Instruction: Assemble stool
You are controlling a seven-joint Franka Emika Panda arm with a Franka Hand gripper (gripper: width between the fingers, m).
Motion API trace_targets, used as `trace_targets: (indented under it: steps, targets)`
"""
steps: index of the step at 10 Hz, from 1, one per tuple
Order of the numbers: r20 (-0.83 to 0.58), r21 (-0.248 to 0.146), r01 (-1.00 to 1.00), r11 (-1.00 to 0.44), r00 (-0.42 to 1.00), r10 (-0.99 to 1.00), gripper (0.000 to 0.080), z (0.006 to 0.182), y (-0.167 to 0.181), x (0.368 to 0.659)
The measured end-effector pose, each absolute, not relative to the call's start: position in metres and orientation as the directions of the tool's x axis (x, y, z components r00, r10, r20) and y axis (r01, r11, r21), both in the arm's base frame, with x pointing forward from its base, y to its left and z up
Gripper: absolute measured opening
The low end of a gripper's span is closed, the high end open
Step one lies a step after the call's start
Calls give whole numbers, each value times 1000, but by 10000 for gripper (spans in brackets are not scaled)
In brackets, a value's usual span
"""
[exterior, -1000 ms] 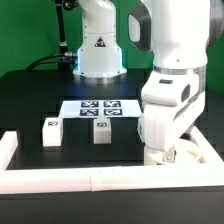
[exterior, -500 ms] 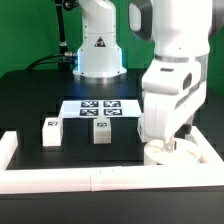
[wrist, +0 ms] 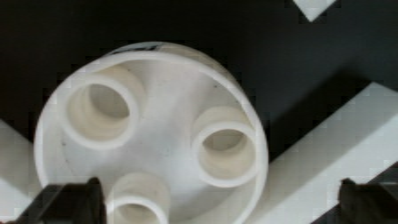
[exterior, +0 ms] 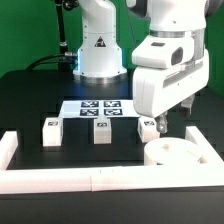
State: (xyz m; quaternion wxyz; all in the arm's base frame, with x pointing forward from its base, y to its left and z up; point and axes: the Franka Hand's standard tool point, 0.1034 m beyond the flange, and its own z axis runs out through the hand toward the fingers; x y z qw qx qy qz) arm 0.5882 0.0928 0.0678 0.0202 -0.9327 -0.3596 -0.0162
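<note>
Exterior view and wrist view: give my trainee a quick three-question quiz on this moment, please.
1. True or false: the gripper is clamped on the round white plastic seat disc.
2. In the wrist view, how many round sockets show in the seat disc? A two, B three, C five.
3. Fill in: the seat disc lies on the black table at the exterior view's ___.
Key: 1 false, the gripper is open above the seat disc; 2 B; 3 right.

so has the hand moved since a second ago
Yes. In the exterior view the hand has risen, now clear above the seat disc, which lies where it was.
</note>
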Motion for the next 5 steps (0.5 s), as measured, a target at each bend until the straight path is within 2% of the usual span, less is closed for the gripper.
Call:
trace_targets:
  steps: [3,5]
  targets:
    - [35,-41,515,-856,857,514,649,65,95,586]
    - [-8,-57,331,-942,943,332,649,50,100,569]
